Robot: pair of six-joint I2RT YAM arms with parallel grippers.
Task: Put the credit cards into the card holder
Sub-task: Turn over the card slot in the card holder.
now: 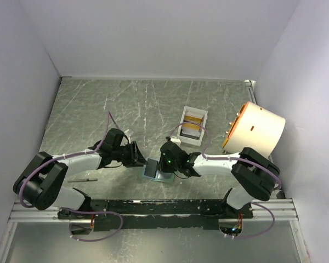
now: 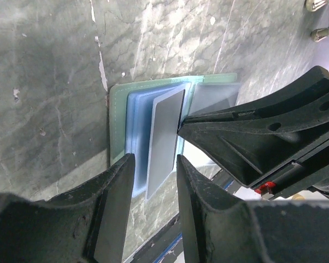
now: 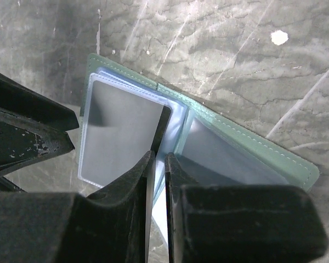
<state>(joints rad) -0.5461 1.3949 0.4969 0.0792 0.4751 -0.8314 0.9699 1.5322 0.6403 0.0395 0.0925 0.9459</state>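
Note:
The sage-green card holder lies open on the table between both arms, its pale blue sleeves fanned up. A dark grey credit card stands among the sleeves, within the stitched border of one of them. My left gripper is open, its fingers at the holder's left edge. My right gripper sits at the card's opposite edge. Its jaws are a narrow slit apart and light shows through the slit. More credit cards, gold and dark, lie in the tray.
The white tray sits behind the holder at centre right. A large beige drum stands at the right edge. A thin rod lies near the left arm. White walls close in the table on three sides.

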